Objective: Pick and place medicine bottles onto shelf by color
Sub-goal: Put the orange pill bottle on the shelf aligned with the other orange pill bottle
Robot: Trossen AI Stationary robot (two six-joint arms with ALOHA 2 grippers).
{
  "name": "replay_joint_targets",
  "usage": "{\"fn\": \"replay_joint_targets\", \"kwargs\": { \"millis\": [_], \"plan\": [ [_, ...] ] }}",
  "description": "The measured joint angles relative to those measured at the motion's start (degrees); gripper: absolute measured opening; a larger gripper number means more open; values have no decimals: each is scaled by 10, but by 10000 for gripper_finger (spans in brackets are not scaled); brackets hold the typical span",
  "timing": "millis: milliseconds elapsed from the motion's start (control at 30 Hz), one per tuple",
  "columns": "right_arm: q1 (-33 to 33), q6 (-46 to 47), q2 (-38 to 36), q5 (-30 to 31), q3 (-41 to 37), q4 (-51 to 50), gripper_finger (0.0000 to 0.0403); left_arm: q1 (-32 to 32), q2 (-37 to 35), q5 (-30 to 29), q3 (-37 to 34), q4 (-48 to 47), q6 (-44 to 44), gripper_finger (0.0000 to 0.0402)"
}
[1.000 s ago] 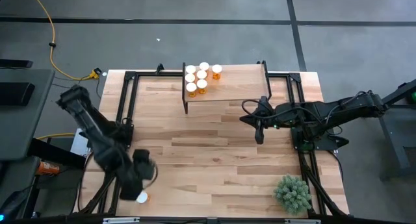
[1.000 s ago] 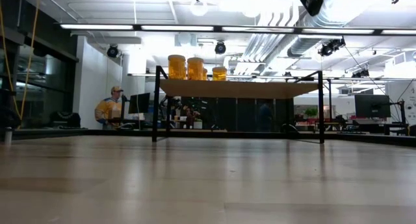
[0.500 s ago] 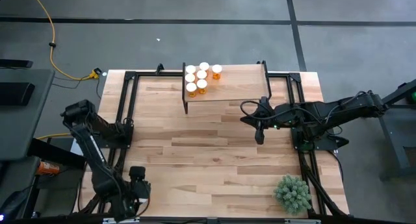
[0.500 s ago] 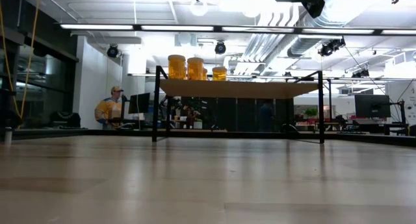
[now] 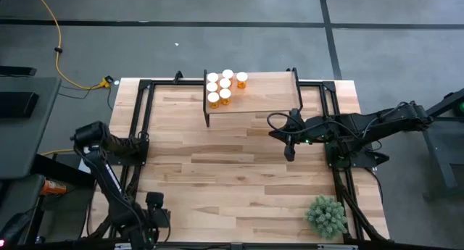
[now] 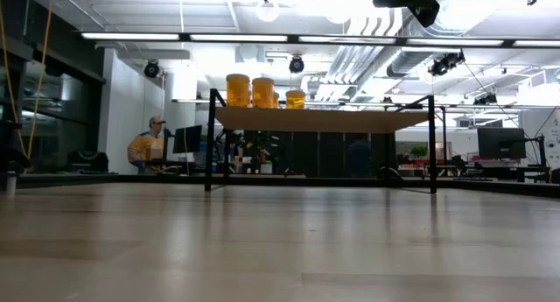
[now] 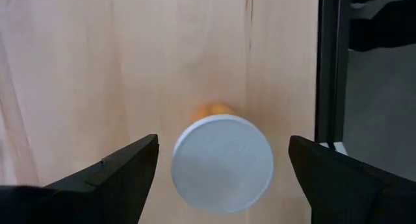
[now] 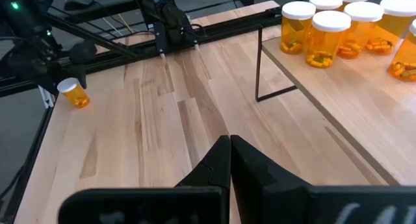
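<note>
Tabletop (image 5: pixel 239 170): light wood planks with visible grain, smooth, faint sheen in the low view. Frame rails along its left and right edges: black metal, matt.

Shelf (image 5: pixel 268 98) at the far edge: pale wood board, smooth, on thin black metal legs.

Medicine bottles (image 8: pixel 325 36) on the shelf: translucent orange plastic, glossy, with matt white plastic caps. One more bottle (image 7: pixel 222 162) near the tabletop's front left corner: same white cap, smooth.

Left gripper (image 7: pixel 218 172): dark matt plastic fingers.

Plant (image 5: pixel 326 215) at the front right corner: green, bushy, rough.

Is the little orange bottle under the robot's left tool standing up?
Yes, upright: the bottle shows its round white cap from above, between the open left tool.
</note>
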Motion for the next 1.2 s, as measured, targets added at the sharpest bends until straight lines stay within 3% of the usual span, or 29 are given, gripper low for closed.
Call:
{"fn": "replay_joint_targets", "kwargs": {
  "millis": [400, 833, 1200],
  "plan": [
    [0, 0, 0, 0, 0, 0, 0, -2, 27, -2, 0, 2, 8, 328],
    [0, 0, 0, 0, 0, -2, 0, -2, 27, -6, 0, -4, 20, 244],
    [0, 0, 0, 0, 0, -3, 0, 3, 15, -7, 0, -7, 29, 197]
  ]
}}
